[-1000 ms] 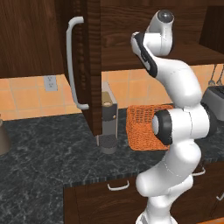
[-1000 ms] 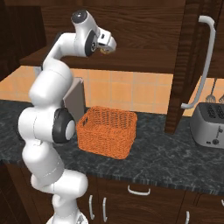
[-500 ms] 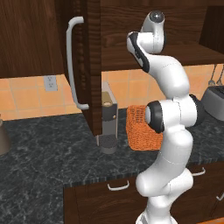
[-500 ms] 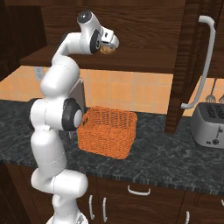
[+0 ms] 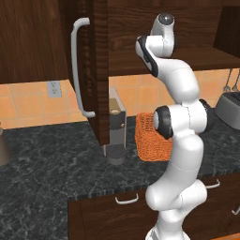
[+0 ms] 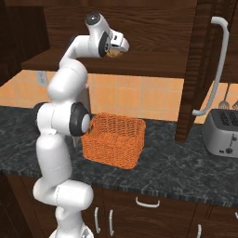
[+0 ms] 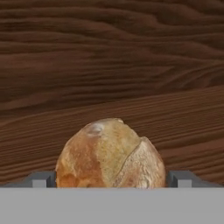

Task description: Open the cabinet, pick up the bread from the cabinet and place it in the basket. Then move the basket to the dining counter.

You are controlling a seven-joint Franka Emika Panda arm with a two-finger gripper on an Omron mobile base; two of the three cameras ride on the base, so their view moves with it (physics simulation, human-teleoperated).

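Inside the dark brown wood cabinet (image 6: 153,28), the round tan-golden bread roll (image 7: 111,154) is being straddled, dead ahead, by the spread two-finger gripper (image 7: 111,178).

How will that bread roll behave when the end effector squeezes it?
The bread is round, so it may roll if nudged off-center. Its cracked crust looks firm but probably gives under pressure. It sits between the open end effector fingertips, likely light.

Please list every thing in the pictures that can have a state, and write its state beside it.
cabinet: door open, shelf exposed.
bread: lying on the cabinet shelf, between the two fingers, not lifted.
gripper: open, at the shelf around the bread.
basket: upright on the black counter, nothing visible inside.
lower drawers: shut.
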